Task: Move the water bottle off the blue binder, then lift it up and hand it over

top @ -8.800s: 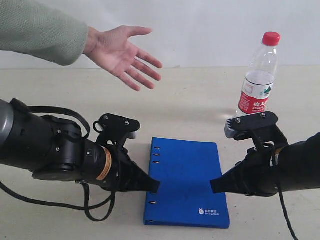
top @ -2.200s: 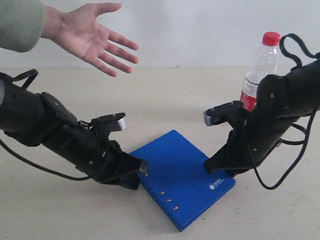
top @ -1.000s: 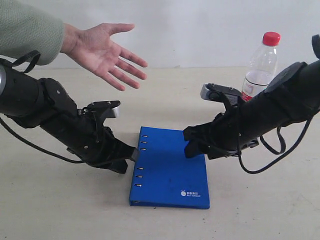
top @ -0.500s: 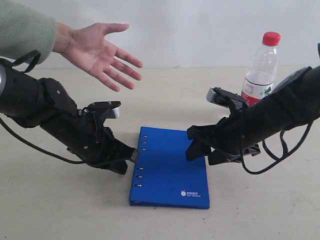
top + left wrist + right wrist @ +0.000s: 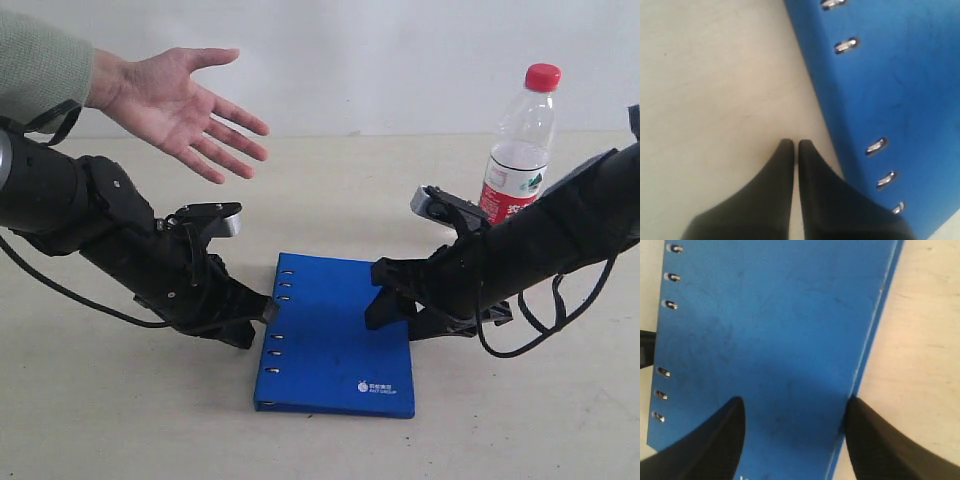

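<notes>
The blue binder [image 5: 335,340] lies flat on the table between my two arms, ring holes along its left edge. The water bottle [image 5: 520,150] stands upright on the table behind my right arm, off the binder, with nothing holding it. My left gripper [image 5: 266,309] is shut and empty, its tips on the table against the binder's spine edge [image 5: 840,100]; in the left wrist view the gripper [image 5: 792,145] shows both fingers pressed together. My right gripper [image 5: 380,297] is open low over the binder's right side. In the right wrist view the gripper [image 5: 794,407] has one finger above the cover [image 5: 775,325], the other at its edge.
A person's open hand [image 5: 180,100] in a grey-green sleeve hovers palm up above the back left of the beige table [image 5: 330,190]. Black cables trail from both arms onto the table. A white wall stands behind.
My right gripper has dropped and edged left along the binder's right edge. The binder has slid slightly to the left. The person's hand has drifted left. The left arm is still.
</notes>
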You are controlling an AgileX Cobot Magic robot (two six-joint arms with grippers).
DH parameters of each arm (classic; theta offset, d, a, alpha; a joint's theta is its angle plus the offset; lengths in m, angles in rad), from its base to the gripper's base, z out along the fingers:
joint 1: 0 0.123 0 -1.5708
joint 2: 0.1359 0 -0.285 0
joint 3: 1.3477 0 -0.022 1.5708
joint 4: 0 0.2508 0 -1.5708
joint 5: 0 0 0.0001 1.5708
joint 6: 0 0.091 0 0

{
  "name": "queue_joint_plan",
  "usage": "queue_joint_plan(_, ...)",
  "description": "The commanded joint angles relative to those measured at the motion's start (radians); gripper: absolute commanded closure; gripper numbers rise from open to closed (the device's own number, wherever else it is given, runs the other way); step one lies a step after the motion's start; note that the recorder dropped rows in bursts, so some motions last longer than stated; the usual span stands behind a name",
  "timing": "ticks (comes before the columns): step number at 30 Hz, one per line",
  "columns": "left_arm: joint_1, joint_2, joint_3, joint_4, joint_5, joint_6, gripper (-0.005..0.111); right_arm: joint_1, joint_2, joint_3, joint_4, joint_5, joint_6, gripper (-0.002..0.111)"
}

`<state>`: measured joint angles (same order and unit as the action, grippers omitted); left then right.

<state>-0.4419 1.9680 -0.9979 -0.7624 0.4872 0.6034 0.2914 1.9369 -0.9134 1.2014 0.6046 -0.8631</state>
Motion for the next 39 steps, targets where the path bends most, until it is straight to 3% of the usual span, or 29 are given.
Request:
queue_joint_plan(1,0.002,0.003,-0.004,-0.003,0.011,-0.009,0.102,0.000,-0.016,0.005,0.035,0.061,-0.059,0.053)
queue_joint_plan(17,0.002,0.003,-0.004,-0.017,0.030,-0.009,0.102,0.025,-0.110,0.005,0.064,0.124,-0.064,0.053)
queue_joint_plan(23,0.002,0.003,-0.004,-0.029,0.033,-0.003,0.102,0.081,-0.041,0.005,0.290,0.116,-0.250,0.053)
queue_joint_plan(26,0.002,0.003,-0.004,-0.029,0.037,-0.001,0.102,0.079,-0.041,0.005,0.295,0.105,-0.261,0.053)
queue_joint_plan(36,0.002,0.003,-0.004,-0.033,0.033,0.003,0.102,0.107,0.031,0.005,0.395,0.069,-0.359,0.079)
queue_joint_plan(39,0.002,0.003,-0.004,-0.033,0.038,0.018,0.102,0.107,0.037,0.005,0.369,0.065,-0.376,0.095)
